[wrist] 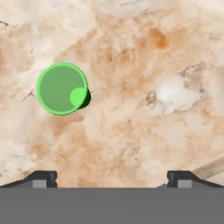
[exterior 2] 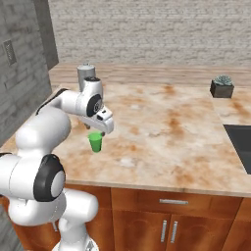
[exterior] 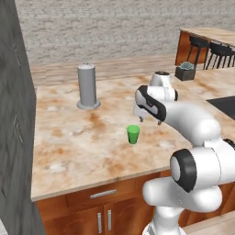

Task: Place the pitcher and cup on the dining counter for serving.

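the cup (exterior: 133, 134) stands upright at mid-frame on the marble counter (exterior: 69, 147), seen from above at the hand view's upper left (wrist: 61, 89). the gripper (exterior: 149, 120) hangs above and just beside it, jaws wide apart, empty. a grey cylinder (exterior: 86, 86) stands behind, upper left.

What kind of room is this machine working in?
It looks like a home kitchen, computer-rendered. A marble-patterned counter sits on wooden cabinets with metal handles, a dark inset at its right edge may be a cooktop or sink, and a second counter with black stools stands farther back.
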